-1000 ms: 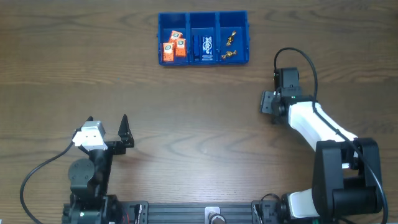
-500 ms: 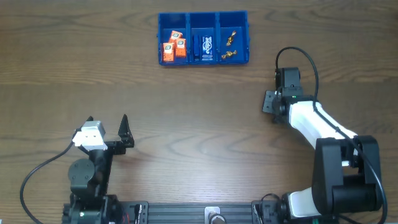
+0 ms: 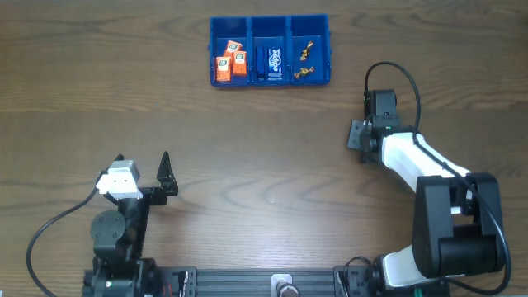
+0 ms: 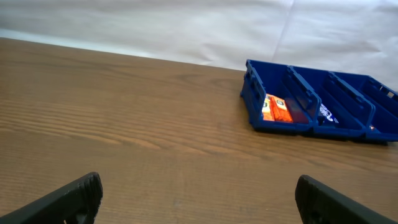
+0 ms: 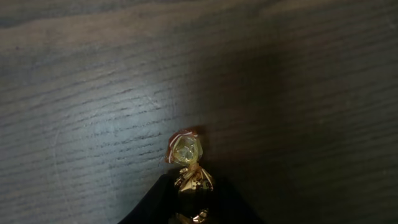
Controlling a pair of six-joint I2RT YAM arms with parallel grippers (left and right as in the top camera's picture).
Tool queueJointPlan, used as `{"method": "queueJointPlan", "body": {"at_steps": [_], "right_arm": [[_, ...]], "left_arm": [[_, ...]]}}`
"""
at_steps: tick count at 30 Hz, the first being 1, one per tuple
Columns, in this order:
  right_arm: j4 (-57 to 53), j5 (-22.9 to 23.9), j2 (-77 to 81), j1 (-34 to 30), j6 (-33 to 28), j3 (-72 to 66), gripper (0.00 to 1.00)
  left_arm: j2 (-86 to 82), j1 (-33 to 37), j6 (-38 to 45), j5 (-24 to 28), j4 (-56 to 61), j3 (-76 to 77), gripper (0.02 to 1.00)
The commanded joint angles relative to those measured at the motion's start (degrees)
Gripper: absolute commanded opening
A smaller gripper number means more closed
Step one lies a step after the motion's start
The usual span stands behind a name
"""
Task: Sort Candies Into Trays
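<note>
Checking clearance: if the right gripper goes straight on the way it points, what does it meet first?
The wooden table, most likely, with the gold candy in the right gripper touching down first. The gap left is unclear.

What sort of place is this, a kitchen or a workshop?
Most likely a robot test bench in a lab. A wood-grain table carries a blue plastic three-compartment tray of wrapped candies, two robot arms stand at its edge, and a plain white backdrop hangs behind.
</note>
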Motion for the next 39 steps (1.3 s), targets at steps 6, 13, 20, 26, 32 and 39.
{"method": "queueJointPlan", "body": {"at_steps": [6,13,20,26,32,39], "right_arm": [[-0.59,-2.8,-3.19,3.23,0.13,1.05,0.119],[-3.26,-2.19,-14.05,11.23,-3.21,11.72,0.119],[-2.75,3.76,-1.36,14.08,-7.06,33.99,0.126],[-2.69,3.82,12.9,14.08,-8.55,43.67,0.126],[-0.11,3.78,16.92,14.08,-7.04,43.67,0.126],[0.46,3.58,17.22,14.21,-7.04,43.67,0.137]], "left_arm": [[-0.31,0.35,-0.59,0.61,-2.34,-0.85,0.998],[-0.31,0.35,-0.59,0.63,-2.34,-0.85,0.998],[-0.31,0.35,-0.59,0.61,-2.34,-0.85,0.998],[-0.31,0.35,-0.59,0.61,-2.34,-0.85,0.998],[-0.31,0.35,-0.59,0.61,-2.34,-0.85,0.998],[-0.31,0.35,-0.59,0.63,-2.34,-0.85,0.998]]}}
